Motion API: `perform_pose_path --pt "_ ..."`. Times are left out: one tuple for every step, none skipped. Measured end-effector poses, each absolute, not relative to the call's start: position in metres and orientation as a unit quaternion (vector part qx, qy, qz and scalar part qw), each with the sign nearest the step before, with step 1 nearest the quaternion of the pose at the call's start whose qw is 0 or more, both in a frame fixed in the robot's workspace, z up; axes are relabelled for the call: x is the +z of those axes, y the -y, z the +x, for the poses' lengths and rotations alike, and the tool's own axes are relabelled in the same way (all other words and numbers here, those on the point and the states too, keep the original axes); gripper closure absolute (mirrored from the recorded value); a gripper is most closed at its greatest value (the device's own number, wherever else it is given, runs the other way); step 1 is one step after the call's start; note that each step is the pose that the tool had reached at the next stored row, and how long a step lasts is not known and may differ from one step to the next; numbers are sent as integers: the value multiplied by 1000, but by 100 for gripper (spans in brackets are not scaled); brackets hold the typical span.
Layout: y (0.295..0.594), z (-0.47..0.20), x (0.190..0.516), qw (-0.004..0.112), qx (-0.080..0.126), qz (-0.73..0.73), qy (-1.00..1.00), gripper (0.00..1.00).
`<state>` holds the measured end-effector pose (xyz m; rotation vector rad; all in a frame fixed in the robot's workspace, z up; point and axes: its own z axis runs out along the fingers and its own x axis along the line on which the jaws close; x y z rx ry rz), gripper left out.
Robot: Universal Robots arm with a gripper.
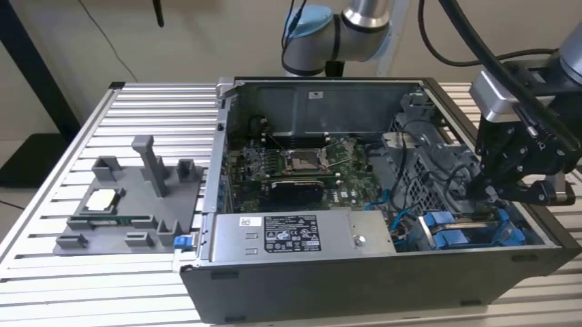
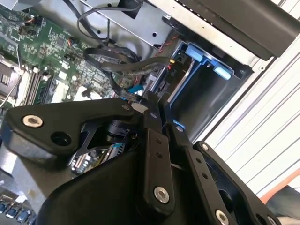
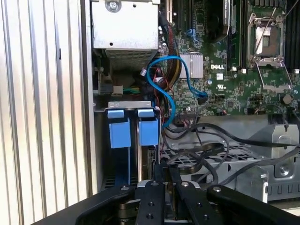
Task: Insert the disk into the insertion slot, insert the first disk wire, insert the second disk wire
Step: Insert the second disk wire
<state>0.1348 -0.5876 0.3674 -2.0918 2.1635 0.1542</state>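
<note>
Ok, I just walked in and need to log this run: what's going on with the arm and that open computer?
A robot arm is working inside an open computer case lying on a slatted table. Its gripper is lowered into the corner at the exterior view's right, just above two blue carriers seated in the drive bay, among loose black cables. The fingers are drawn close together; whether they pinch a cable cannot be told.

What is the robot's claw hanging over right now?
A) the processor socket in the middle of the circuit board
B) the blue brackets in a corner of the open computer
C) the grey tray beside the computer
B: in the exterior view the gripper hangs over the corner of the open computer case, just above the blue drive carriers, far from tray and socket.
</note>
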Motion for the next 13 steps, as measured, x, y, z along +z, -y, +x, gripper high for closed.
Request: perform_pose_path --pt "588 135 366 65 50 -693 -716 84" --pt "588 135 364 66 49 -693 -716 84" --pt "588 135 363 67 48 -693 -716 84" --pt "588 135 361 68 47 -693 -716 84" --pt "588 135 359 69 46 -693 -716 84" --pt "588 135 358 70 45 -693 -716 84" --pt "588 135 357 71 44 -693 -716 84" --pt "588 135 356 72 43 -693 -716 84" --pt "588 135 355 73 43 -693 -716 84" --pt "588 135 354 73 42 -693 -716 84" --pt "588 135 354 74 42 -693 -716 84" --pt "588 135 353 74 41 -693 -716 84" --pt "588 135 353 75 41 -693 -715 84"
